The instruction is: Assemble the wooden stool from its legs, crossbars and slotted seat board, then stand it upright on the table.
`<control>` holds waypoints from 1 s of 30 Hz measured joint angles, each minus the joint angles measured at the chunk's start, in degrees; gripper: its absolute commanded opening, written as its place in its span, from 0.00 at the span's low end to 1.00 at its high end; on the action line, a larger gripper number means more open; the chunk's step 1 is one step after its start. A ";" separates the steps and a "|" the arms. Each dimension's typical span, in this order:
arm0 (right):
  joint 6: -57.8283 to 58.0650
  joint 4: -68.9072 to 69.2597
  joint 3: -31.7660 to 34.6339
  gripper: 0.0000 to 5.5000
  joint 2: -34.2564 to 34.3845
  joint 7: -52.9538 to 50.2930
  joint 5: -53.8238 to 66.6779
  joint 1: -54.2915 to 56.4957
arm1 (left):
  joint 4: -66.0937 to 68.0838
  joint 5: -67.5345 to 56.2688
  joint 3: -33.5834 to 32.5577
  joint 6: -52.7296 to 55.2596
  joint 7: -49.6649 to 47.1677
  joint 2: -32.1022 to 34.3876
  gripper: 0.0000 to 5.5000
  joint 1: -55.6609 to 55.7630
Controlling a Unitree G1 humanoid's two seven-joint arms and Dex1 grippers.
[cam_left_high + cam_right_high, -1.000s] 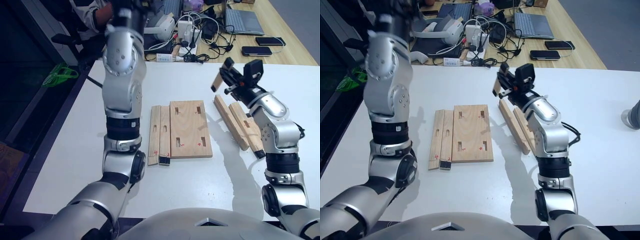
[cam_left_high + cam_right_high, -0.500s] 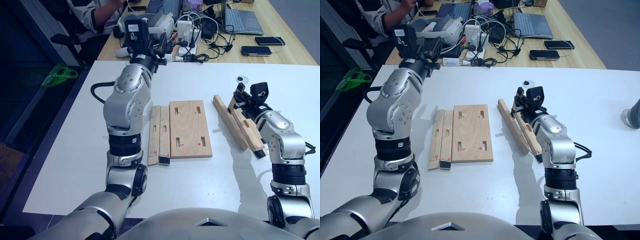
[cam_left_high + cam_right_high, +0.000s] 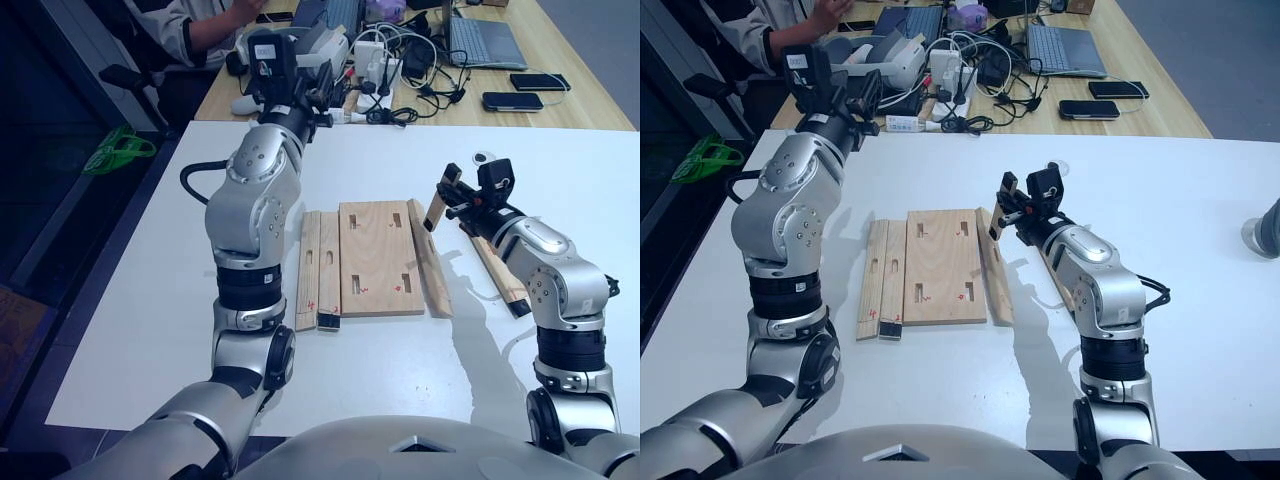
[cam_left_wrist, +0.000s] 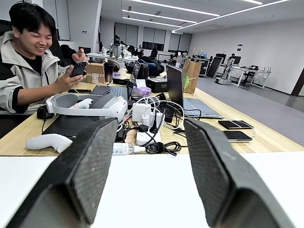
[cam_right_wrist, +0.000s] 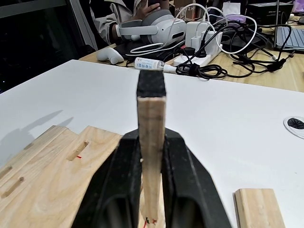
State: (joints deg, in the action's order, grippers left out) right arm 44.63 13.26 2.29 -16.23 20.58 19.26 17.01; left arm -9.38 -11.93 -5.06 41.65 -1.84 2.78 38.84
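1. Lying flat and nearest me on the white table (image 3: 150, 300) is the slotted seat board (image 3: 378, 258), its long axis running away from me. Two slotted bars (image 3: 309, 268) sit side by side against its left edge. A loose leg (image 3: 430, 272) lies along its right edge, roughly parallel to it.
2. Off to the right, under my right forearm, lies another wooden piece (image 3: 497, 272), well apart from the board.
3. My right gripper (image 3: 455, 196) hangs just beyond the board's far right corner. Its jaws pinch a short wooden piece (image 5: 151, 123), which is lifted off the table and stands tilted between them.
4. From those jaws the board lies to my left and nearer to me, and its right-hand pair of slots (image 3: 398, 218) is the closest target. My right arm is by far the nearer one. I judge the piece must come left and down, squared to a slot, and the loose leg in between could get knocked.
5. My left gripper (image 4: 151, 156) is raised high over the table's far left side, jaws partly open with nothing between them.
6. Beyond the table, a wooden desk (image 3: 560, 110) carries a power strip, tangled cables, a headset, a laptop and phones.
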 measured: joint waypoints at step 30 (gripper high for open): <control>21.22 6.08 4.14 0.07 -0.67 -6.79 10.44 0.41 | 0.51 0.13 -0.52 0.40 0.85 1.48 0.47 0.71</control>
State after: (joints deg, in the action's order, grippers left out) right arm 65.85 19.34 6.43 -16.90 13.79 29.69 17.42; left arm -8.87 -11.80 -5.58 42.05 -1.00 4.26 39.56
